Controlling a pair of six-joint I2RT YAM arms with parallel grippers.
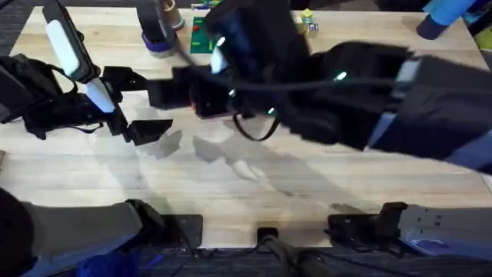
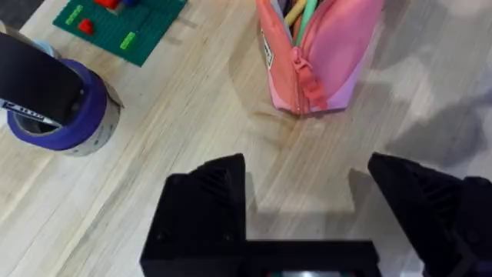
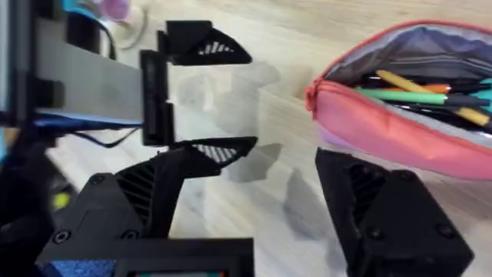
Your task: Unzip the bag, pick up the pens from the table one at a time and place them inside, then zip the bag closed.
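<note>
While the bag (image 3: 415, 131) is lying unzipped on the bench (image 2: 192, 131) with pens (image 3: 423, 96) inside, I am holding both fingers released, grasping nothing.

The pens (image 3: 415, 96) lie in the bag (image 3: 400, 138) on the counter (image 1: 254, 192), right of my left hand (image 1: 146, 131).

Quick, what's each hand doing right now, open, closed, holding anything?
Left hand: open, holding nothing, near the open pink bag.
Right hand: open, holding nothing.
</note>
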